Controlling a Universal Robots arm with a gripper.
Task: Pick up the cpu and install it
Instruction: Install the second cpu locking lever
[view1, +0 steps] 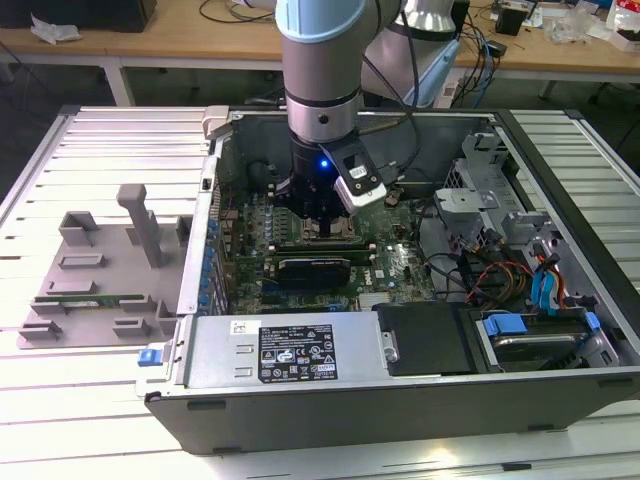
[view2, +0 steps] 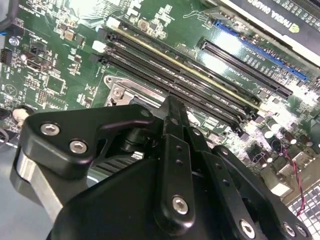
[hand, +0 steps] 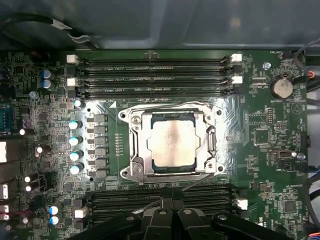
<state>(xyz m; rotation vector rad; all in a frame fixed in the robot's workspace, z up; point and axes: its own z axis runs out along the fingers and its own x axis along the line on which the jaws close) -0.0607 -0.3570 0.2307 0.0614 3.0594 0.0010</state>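
Inside the open computer case lying on the slatted counter, the gripper is hanging low over the green motherboard, right above the socket area. In the first wrist view the cpu is sitting flat inside the metal socket frame, its pale top plate facing up, with rows of black memory slots running along two opposite sides of the socket. The fingers are showing as dark linkages at the edge of that picture, apart from the cpu and holding nothing I can see; they are closed. In the second wrist view the black gripper body is sitting close over the board, with the memory slots and a blue-tipped expansion slot beyond it. On the exterior view's left, a grey fixture is resting on the counter, right beside the case.
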